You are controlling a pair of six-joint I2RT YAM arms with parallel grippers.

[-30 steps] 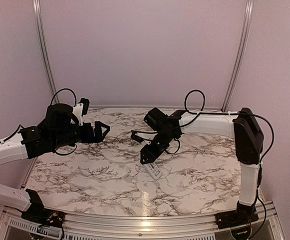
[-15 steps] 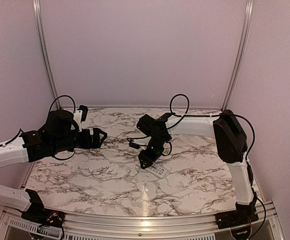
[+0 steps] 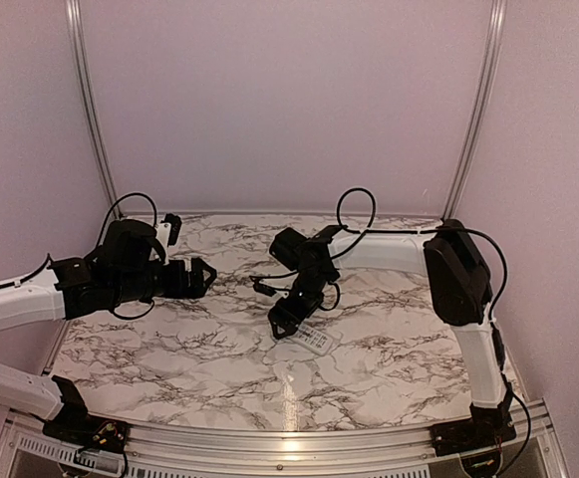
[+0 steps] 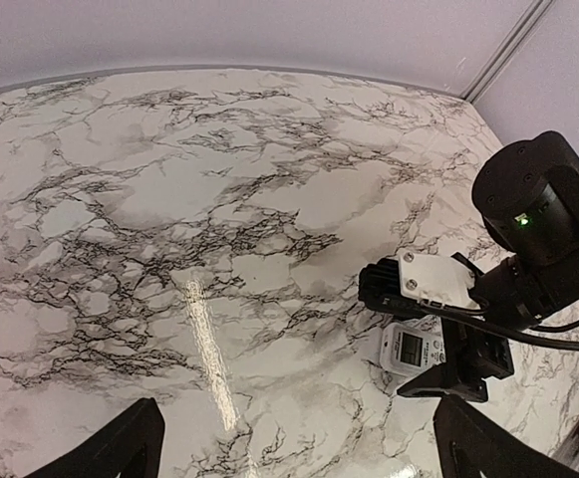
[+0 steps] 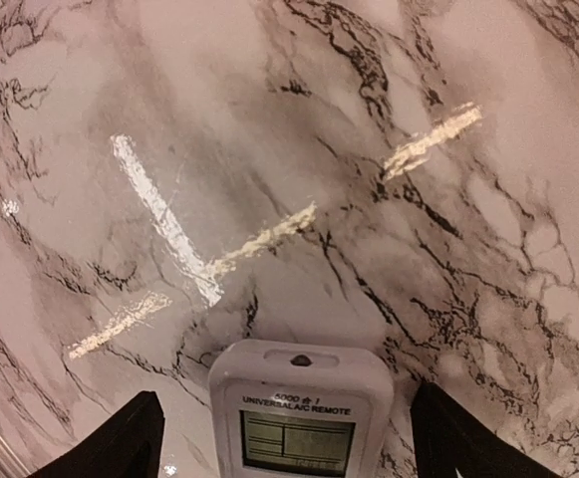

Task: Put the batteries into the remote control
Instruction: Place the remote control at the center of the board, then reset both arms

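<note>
Right gripper (image 3: 287,321) lowered the remote control (image 5: 301,418) onto the table, jaws now wide astride it display-up, likely to draw away; left gripper (image 3: 199,277) wide open, idle.

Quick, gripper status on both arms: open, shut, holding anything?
Left gripper: open, nothing between its fingers.
Right gripper: open, fingers either side of the remote control, not clamped on it.

The left arm stretches inward, the left pincer (image 3: 201,279) level and spread wide. The right arm folds toward the centre, the right pincer (image 3: 287,324) tipped downward, fingers parted.
</note>
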